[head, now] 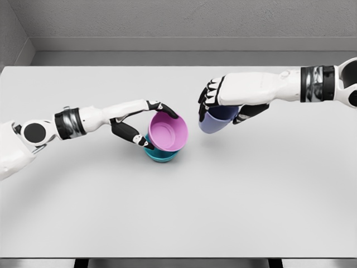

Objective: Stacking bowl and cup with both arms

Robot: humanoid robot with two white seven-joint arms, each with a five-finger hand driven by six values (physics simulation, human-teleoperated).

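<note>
A pink bowl point(167, 132) is tilted toward me and rests in a teal bowl point(162, 154) on the white table point(178, 212). My left hand point(146, 124) is shut on the pink bowl, fingers over its upper rim and thumb at its lower left side. To the right, my right hand point(220, 106) is shut on a lavender-blue cup point(216, 119), held tilted just above the table, its base facing down-left toward the bowls. A small gap separates cup and pink bowl.
The table runs to a grey back wall point(178, 22). Its front edge lies at the bottom of the view, with dark supports below.
</note>
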